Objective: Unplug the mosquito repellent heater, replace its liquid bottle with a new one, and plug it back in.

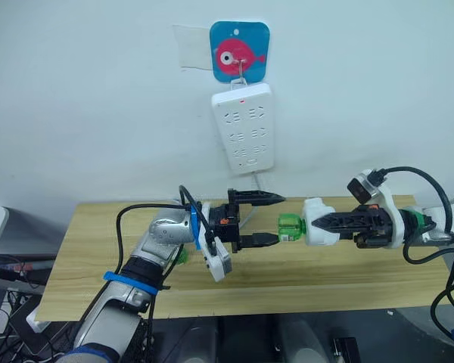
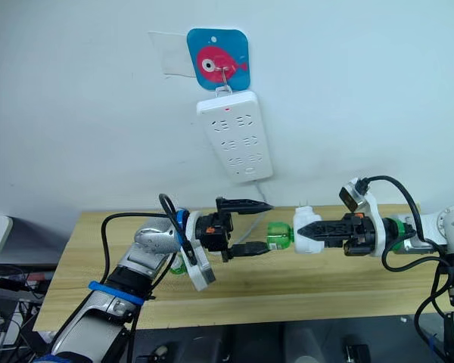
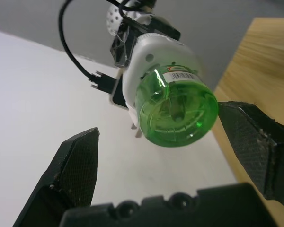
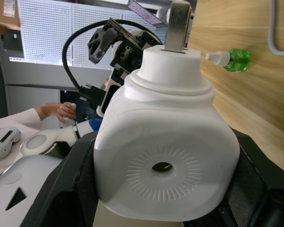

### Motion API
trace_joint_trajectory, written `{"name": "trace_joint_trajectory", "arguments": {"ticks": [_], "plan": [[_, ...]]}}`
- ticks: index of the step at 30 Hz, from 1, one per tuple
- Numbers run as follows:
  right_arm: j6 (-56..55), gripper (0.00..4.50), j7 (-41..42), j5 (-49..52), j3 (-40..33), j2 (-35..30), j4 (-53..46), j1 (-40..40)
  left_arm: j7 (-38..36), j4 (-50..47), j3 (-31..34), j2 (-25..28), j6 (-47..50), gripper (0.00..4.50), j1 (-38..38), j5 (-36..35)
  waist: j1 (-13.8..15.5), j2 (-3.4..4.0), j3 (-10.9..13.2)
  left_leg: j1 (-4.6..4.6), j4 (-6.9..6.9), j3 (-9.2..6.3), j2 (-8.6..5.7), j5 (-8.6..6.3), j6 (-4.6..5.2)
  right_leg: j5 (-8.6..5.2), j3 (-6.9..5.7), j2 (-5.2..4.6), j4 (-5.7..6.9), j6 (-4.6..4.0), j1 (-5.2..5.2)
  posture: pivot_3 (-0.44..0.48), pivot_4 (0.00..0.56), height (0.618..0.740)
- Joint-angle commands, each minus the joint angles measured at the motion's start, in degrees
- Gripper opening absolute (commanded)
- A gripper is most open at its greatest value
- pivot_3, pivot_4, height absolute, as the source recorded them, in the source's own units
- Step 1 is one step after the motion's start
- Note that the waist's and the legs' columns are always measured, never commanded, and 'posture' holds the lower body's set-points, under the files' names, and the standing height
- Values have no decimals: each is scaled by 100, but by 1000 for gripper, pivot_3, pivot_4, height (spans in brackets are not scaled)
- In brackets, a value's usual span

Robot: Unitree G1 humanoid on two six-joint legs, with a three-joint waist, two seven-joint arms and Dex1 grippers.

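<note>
My right gripper [image 1: 323, 222] is shut on the white mosquito repellent heater [image 1: 315, 237] and holds it above the table, prongs [image 4: 177, 23] pointing away. The green liquid bottle [image 1: 290, 227] sits in the heater's end and points at my left gripper [image 1: 280, 219]. That gripper is open, with one finger above and one below, level with the bottle's base [image 3: 177, 111] and not closed on it. The new one [image 4: 229, 59], green with a white cap, stands on the table, and a green bit of it [image 1: 181, 255] peeks out behind my left arm.
The long white power strip [image 1: 244, 128] hangs on the wall under a blue fish hook, above the wooden table [image 1: 287, 280]. A person's hand [image 4: 61, 111] shows in the background of the right wrist view.
</note>
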Motion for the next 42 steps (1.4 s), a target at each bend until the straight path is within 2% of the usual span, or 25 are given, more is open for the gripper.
{"name": "trace_joint_trajectory", "arguments": {"ticks": [1, 9, 12, 17, 18, 21, 23, 24, 26, 29, 32, 35, 37, 42], "plan": [[14, 3038, -77, 325, -123, -15, -143, -37, 286, 21, -171, 30, -262, 4490, -79, 53, -2, 0, 0, 1, 0, 0, 0, 0, 0, 0, 0, 0, 1, 0, 0, -126, 256, 740], [-75, 3038, -273, 619, -46, -31, -164, -22, 695, 70, -330, 71, -379, 4490, -60, 360, -20, 0, 0, -2, 3, -5, 0, 0, 0, 0, 0, 0, 1, 0, 0, -131, 254, 740], [-115, 3038, -355, 823, 11, -84, -197, -22, 804, 118, -413, 120, -399, 3928, -53, 430, -36, 0, 0, -2, 3, -5, 0, 0, 0, 0, 0, 0, 0, 0, 1, -131, 255, 740], [-210, 3038, -477, 990, 103, -125, -188, -16, 952, 36, -520, 178, -335, 2388, -58, 443, -40, 0, 0, -3, 3, -6, 0, 0, 0, 0, 0, 0, 0, 0, 1, -129, 254, 740], [-223, 3038, -492, 1011, 120, -129, -183, -20, 978, 35, -529, 191, -325, 2256, -70, 443, -40, 0, 0, -4, 4, -6, 0, 0, 0, 0, 0, 0, 0, 0, 1, -129, 255, 740], [-255, 3038, -524, 1045, 153, -150, -191, -20, 975, -23, -616, 248, -159, 2257, -90, 228, -40, 0, 0, -4, 4, -8, 0, 0, 0, 0, -1, 0, 0, 0, 1, -129, 253, 740], [-264, 3038, -517, 994, 147, -186, -217, -4, 515, -391, -968, 389, 636, 2257, 33, -767, -43, 0, 0, -4, 4, -8, 0, 0, 0, 0, -1, 0, 1, 0, 1, -129, 253, 740], [-258, 3038, -495, 936, 131, -213, -232, 10, 23, -884, -1221, 552, 1564, 2257, 204, -1676, -48, 0, 0, -5, 4, -8, 0, 0, 0, 0, 0, 0, 1, 0, 0, -129, 253, 740], [-231, 3038, -426, 818, 97, -264, -265, 34, -408, -1951, -1376, 860, 3761, 2257, 456, -3204, -93, 2, 0, -7, 3, -13, 2, 0, 0, 0, 0, -2, -2, 0, 0, -129, 253, 740], [-182, 3038, -303, 725, 67, -353, -294, 62, -105, -3352, -1215, 1507, 7316, 2257, 344, -5909, -131, 4, 1, -15, 5, -34, 4, 0, 1, 0, -10, -3, -4, -1, -2, -137, 243, 740], [-136, 3038, -138, 703, 70, -431, -440, 94, 387, -3505, -761, 1828, 9690, 2257, 43, -8200, -145, 8, -1, -17, 10, -45, 5, -1, 1, -1, -18, -3, -3, -1, -1, -135, 237, 740], [-160, 3038, -70, 837, 150, -468, -712, 144, 772, -2743, -418, 1987, 11473, 2257, -143, -10313, -170, 7, 0, -17, 12, -42, 3, -1, 2, -1, -21, 3, -5, 0, -1, -136, 232, 740], [-208, 3038, -62, 875, 186, -485, -884, 202, 1279, -2214, -283, 1898, 12095, 2257, -168, -11063, -178, 7, 0, -12, 12, -35, 3, -1, 2, -3, -21, 29, 0, 0, -2, -139, 229, 740], [-389, 3038, -143, 898, 181, -585, -1098, 397, 2187, -1682, -226, 1707, 12987, 2257, 39, -11815, -173, 6, 0, -9, 18, -26, 4, -1, 2, -3, -17, 38, 3, 1, -1, -145, 228, 740]]}}
